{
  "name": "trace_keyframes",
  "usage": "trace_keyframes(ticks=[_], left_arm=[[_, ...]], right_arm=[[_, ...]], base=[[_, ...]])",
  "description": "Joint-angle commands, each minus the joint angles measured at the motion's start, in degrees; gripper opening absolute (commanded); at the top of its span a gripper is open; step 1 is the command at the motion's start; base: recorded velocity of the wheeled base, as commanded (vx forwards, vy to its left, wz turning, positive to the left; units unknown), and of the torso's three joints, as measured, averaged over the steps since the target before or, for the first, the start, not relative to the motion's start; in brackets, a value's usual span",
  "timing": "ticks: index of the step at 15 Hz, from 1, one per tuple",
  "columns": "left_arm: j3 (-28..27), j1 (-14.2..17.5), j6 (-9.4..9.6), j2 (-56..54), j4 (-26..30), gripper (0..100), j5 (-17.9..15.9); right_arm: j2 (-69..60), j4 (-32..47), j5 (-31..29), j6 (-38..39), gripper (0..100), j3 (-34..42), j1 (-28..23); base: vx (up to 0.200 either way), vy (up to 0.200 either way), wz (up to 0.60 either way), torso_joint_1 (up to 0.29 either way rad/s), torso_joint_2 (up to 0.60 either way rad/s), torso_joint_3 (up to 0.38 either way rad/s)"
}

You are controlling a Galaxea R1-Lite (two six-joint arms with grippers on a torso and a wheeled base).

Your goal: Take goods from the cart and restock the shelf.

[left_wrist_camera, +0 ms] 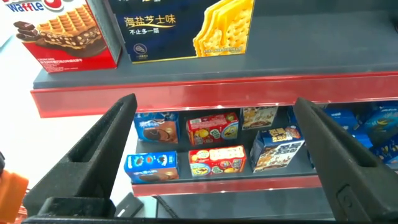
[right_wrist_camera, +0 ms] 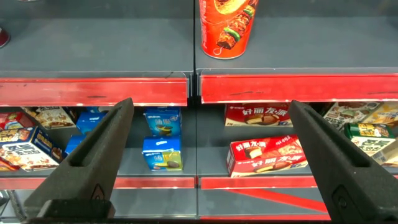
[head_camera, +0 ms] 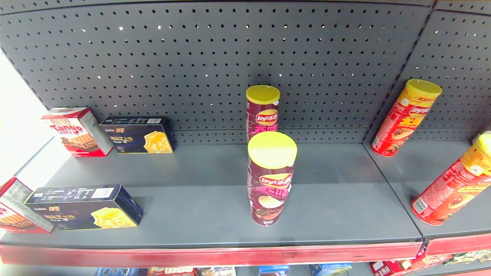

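Head view: shelf (head_camera: pixel 191 199) partly stocked, goods sparse. Two maroon cans stand upright mid-shelf, the front maroon can (head_camera: pixel 270 180) near the front edge and the back maroon can (head_camera: pixel 262 111) at the pegboard (head_camera: pixel 191 57), in line but apart. On the left are a front navy box (head_camera: pixel 84 207) and a back navy box (head_camera: pixel 138 134), each just beside a red wafer box: front wafer box (head_camera: pixel 17 209), back wafer box (head_camera: pixel 76 132). In the right bay are a far red can (head_camera: pixel 406 117) and a near red can (head_camera: pixel 452 188), apparently upright. Wide bare stretches lie between the groups, so restocking reads as started but far from finished. Left wrist view: left pincer (left_wrist_camera: pixel 214 155) is spread wide with nothing between its jaws. It sits in front of the shelf's red front edge, below the front navy box and front wafer box. The lower shelf (left_wrist_camera: pixel 249 183) behind it carries small boxes (left_wrist_camera: pixel 212 128). Right wrist view: right pincer (right_wrist_camera: pixel 208 162) is likewise wide apart and empty, in front of the red edge at the seam between bays. A red can, probably the near one, stands on the shelf just above. Judgement: no item is in transit. The next one has to come from the cart, then go into a gap, e.g. beside the maroon cans.
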State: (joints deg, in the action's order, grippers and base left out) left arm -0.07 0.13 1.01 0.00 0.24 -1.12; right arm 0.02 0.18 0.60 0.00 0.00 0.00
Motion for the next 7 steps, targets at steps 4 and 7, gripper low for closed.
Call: trace_keyframes(ticks=[4,7], left_arm=[[0.1,0.0,-0.05,0.0,0.0,100,0.0],[0.1,0.0,-0.05,0.0,0.0,100,0.0]], right_arm=[[0.0,0.0,0.0,0.0,100,0.0,0.0],[0.0,0.0,0.0,0.2,100,0.0,0.0]], base=[[0.0,0.0,0.0,0.0,0.0,0.0],[0.0,0.0,0.0,0.0,0.0,0.0]])
